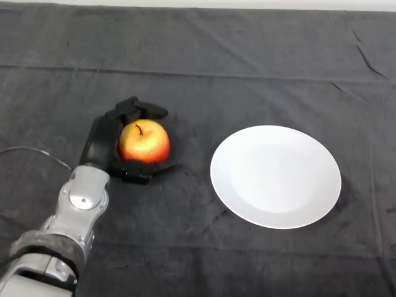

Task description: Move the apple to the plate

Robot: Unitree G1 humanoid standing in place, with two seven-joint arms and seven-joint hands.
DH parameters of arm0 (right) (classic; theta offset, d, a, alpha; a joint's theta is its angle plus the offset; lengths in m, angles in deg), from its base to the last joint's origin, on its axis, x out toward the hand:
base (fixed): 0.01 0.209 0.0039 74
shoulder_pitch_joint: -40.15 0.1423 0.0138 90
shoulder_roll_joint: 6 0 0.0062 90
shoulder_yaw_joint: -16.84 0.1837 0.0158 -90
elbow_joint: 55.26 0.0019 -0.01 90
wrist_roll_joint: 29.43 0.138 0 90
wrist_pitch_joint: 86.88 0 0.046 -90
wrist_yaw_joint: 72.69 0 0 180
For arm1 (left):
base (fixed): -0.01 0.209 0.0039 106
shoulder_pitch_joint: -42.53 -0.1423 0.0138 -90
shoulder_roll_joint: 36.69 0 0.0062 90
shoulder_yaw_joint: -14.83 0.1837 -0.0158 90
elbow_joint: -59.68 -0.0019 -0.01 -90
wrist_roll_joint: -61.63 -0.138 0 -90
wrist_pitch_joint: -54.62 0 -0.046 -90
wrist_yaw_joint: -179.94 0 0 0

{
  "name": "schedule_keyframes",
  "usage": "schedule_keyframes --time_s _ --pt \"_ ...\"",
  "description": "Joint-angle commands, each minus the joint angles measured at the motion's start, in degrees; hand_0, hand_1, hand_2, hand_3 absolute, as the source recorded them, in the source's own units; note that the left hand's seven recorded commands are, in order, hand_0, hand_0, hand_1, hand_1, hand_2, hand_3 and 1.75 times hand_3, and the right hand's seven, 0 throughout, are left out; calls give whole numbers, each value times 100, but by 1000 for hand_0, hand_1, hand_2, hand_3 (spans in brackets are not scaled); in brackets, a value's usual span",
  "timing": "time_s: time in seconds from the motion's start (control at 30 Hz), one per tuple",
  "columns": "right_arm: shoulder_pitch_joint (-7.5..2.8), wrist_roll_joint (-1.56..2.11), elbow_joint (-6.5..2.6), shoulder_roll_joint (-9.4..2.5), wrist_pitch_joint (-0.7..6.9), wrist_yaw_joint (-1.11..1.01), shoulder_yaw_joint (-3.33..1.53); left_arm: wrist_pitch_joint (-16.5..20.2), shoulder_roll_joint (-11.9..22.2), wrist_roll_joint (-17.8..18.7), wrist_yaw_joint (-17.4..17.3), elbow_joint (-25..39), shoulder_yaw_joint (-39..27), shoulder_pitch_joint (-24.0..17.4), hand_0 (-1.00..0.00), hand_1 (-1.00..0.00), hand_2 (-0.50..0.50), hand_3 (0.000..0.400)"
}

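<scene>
A red and yellow apple [145,142] stands stem up on the dark cloth, left of centre. My left hand [104,141] is on the apple's left side, with its fingers [141,109] curled round the far side and the thumb [143,172] round the near side. The hand is shut on the apple. A white round plate [276,176] lies to the right of the apple, with a gap of dark cloth between them, and nothing lies on it.
The dark cloth [204,68] covers the whole table, with a few creases at the right and a fold line across the back.
</scene>
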Motion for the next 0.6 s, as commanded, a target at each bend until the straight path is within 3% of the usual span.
schedule_keyframes --time_s 0.03,0.33,0.6 --pt "-16 73 119 43 -32 4 29 87 62 -95 136 -179 155 451 -1000 -1000 0 400" --pt "-14 75 111 46 -34 -2 31 57 -350 -309 633 -99 403 706 -1000 -1000 0 400" --pt "-12 77 104 49 -36 -7 33 -68 -665 -309 751 -90 792 858 -1000 -1000 0 400"
